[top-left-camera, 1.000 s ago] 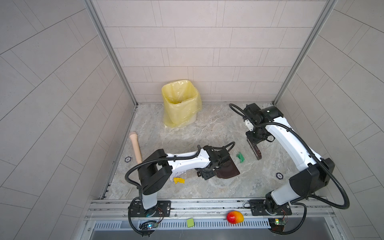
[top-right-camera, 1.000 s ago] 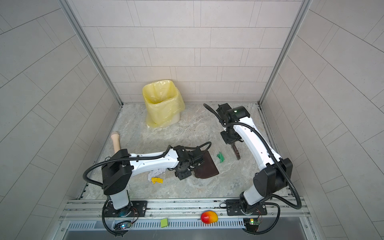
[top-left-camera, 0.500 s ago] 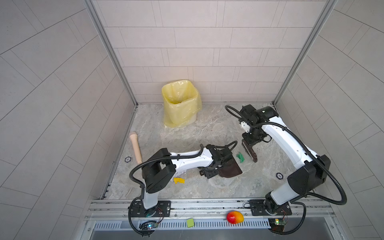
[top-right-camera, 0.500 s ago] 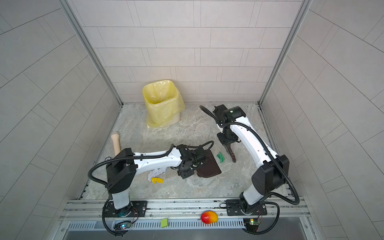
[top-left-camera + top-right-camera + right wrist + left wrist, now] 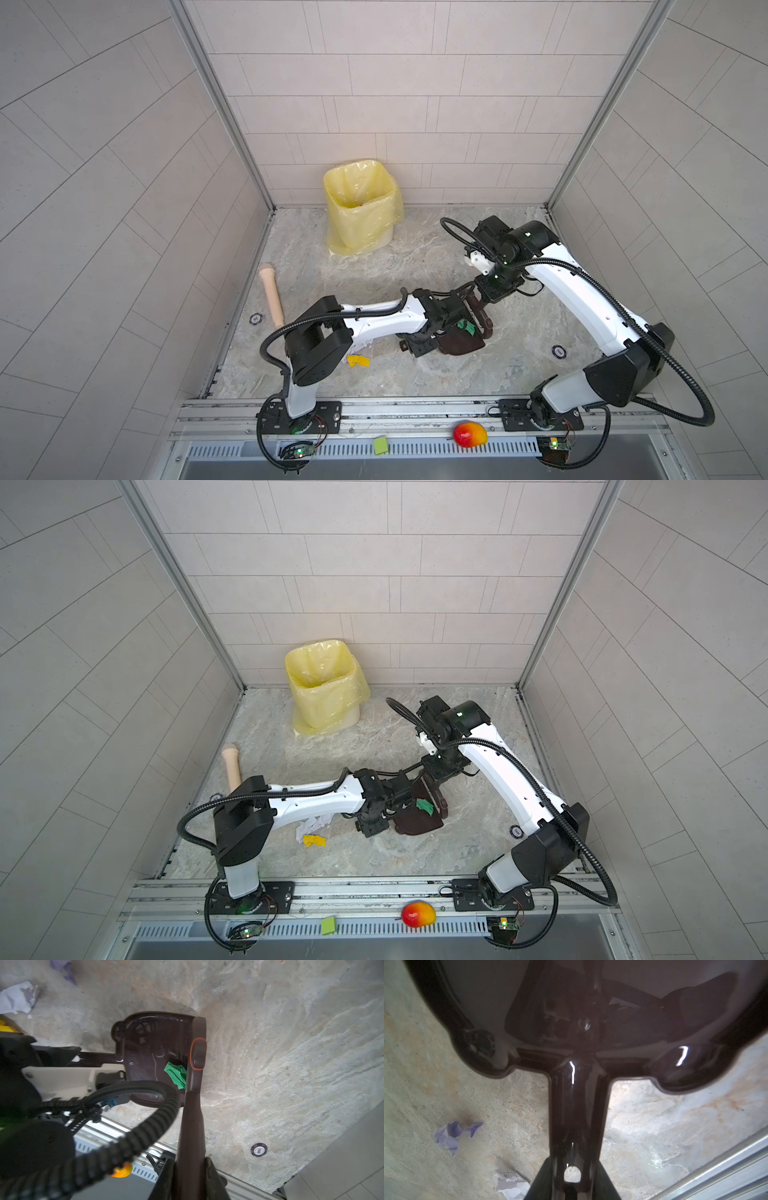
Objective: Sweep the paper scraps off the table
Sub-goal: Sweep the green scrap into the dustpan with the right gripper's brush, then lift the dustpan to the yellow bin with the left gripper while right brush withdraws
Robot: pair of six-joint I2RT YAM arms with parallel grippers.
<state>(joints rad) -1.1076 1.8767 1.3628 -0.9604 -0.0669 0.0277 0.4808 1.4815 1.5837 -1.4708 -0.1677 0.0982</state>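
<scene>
Paper scraps (image 5: pixel 311 825): green one (image 5: pixel 176 1074) on the dustpan (image 5: pixel 415 824); yellow, white, lavender ones on marbled table (image 5: pixel 457 374).

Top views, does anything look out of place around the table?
Yes. A red-yellow mango and a flat lime-green note sit on the slotted front rail, off the table; neither belongs to a sweeping job. A beige wooden stick lies by the table's left edge.
</scene>
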